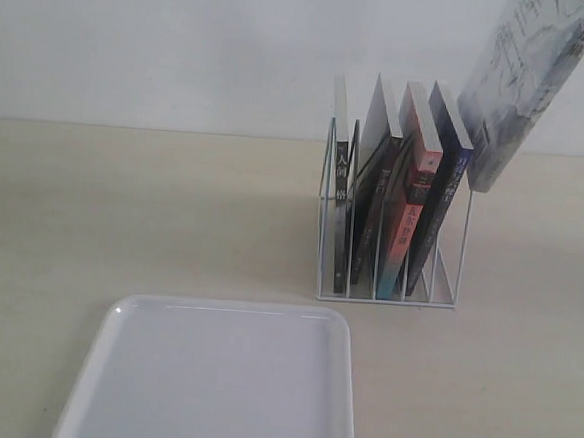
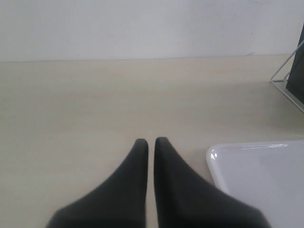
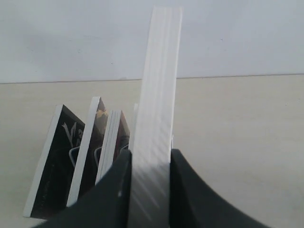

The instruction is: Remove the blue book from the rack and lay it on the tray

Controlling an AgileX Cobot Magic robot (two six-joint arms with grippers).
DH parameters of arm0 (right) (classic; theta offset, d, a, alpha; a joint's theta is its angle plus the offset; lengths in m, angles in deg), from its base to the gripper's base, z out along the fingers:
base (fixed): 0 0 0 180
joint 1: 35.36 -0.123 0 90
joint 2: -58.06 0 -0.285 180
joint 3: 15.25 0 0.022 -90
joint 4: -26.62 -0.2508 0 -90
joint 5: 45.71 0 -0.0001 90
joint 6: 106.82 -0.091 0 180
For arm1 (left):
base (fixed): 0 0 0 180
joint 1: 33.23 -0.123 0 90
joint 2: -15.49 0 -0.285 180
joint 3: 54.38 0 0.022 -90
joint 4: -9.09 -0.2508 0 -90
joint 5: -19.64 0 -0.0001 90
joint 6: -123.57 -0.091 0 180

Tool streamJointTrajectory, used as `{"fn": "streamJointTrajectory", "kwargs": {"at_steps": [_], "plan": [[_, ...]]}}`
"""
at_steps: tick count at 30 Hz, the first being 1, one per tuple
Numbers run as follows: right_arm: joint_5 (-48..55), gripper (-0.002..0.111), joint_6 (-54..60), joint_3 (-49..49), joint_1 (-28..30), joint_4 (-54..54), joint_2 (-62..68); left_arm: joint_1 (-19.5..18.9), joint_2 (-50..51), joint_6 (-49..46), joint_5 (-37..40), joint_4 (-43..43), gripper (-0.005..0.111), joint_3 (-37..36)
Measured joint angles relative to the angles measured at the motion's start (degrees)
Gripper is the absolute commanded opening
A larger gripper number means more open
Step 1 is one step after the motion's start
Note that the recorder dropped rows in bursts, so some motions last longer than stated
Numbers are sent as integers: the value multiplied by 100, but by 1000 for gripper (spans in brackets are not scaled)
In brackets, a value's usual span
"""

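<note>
Holding pale book point(image 1: 522, 85) in right pincer point(image 3: 150, 164), aloft beside rack point(image 1: 387, 300). Left pincer point(image 2: 151, 141): closed, empty. Blue book point(image 1: 450, 195): in rack's second slot from right, nearest pale book. Best to park pale book clear of rack, then pull blue book straight up, lay flat on tray point(image 1: 220, 384).

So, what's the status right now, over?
Left gripper shut, beside tray. Right gripper shut on grey-white book, raised by rack. Blue book in rack, second slot from right, untouched. Nothing on tray.

bright, even light; soft shadows
</note>
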Motion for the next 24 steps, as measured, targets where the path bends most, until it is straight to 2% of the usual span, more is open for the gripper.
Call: {"fn": "streamJointTrajectory", "kwargs": {"at_steps": [14, 24], "plan": [[-13, 0, 0, -22, 0, -19, 325, 0, 0, 0, 0, 0, 4, 0], [-385, 0, -9, -446, -9, -44, 485, 0, 0, 0, 0, 0, 4, 0]]}}
